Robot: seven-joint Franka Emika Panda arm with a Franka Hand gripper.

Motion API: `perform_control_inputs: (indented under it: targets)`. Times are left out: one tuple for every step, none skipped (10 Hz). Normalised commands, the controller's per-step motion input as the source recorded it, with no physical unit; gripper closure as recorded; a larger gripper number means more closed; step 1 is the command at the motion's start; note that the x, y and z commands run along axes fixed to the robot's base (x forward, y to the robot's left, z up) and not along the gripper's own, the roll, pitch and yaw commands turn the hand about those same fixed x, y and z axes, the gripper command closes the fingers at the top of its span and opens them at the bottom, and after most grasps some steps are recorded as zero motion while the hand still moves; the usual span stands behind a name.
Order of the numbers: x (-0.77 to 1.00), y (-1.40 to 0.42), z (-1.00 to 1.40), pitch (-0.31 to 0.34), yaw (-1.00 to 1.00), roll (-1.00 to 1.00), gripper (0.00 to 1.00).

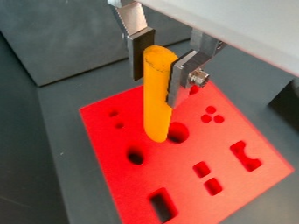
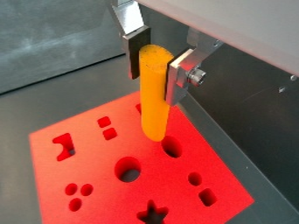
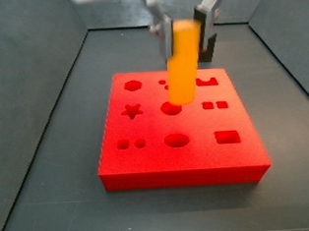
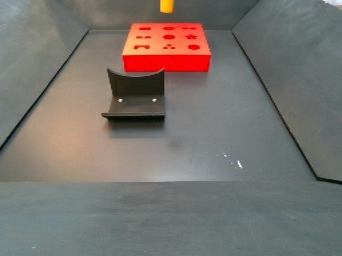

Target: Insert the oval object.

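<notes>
My gripper [image 1: 159,59] is shut on the oval object [image 1: 156,96], a tall orange-yellow peg held upright; it also shows in a wrist view [image 2: 155,87] and in a side view [image 3: 182,62]. The peg hangs just above the red block [image 1: 117,140], its lower end over an oval hole [image 1: 177,133], seen too in a wrist view [image 2: 172,149] and in a side view [image 3: 170,109]. I cannot tell whether the tip touches the hole. In a side view only the peg's lower end [image 4: 167,5] shows above the red block [image 4: 167,62]; the gripper is out of frame there.
The red block [image 3: 183,145] has several shaped holes: star [image 3: 132,112], round [image 3: 178,141], square [image 3: 227,138]. A dark grey curved holder block [image 4: 135,95] stands on the floor in front of the red block. Dark bin walls [image 4: 47,80] slope up around the floor.
</notes>
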Motion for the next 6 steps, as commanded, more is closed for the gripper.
perform_control_inputs:
  targets:
    - [0.05,-0.32,-0.58,-0.064,0.00,0.02,1.00]
    - [0.04,-0.33,-0.53,-0.053,0.00,0.05,1.00]
    - [0.03,-0.20,-0.43,-0.026,0.00,0.05,1.00]
    - [0.01,-0.16,-0.33,-0.001,0.00,0.12,1.00]
    - [0.02,-0.21,-0.32,0.000,0.00,0.16,1.00]
    - [0.10,-0.19,-0.24,0.000,0.00,0.19,1.00]
